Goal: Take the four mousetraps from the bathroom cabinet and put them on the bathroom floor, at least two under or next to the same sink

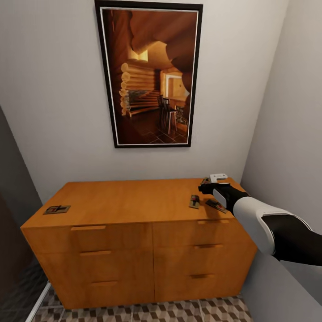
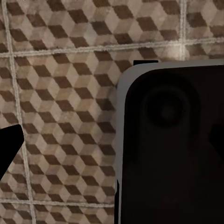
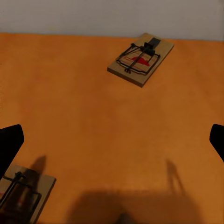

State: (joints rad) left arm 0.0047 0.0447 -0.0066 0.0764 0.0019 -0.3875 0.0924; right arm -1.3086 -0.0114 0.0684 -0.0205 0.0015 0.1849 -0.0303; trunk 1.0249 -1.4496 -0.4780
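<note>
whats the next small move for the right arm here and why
Probably lower the open right gripper onto one of the mousetraps beside it and close. It hovers above the cabinet top holding nothing, and no trap is on the bathroom floor yet.

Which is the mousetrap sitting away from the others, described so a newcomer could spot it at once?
Start at the low orange-brown wooden cabinet under the tall framed picture. On its flat top, look to the far left front corner: a small flat brown wooden mousetrap lies there alone, while the other traps cluster at the right end by the right gripper.
</note>
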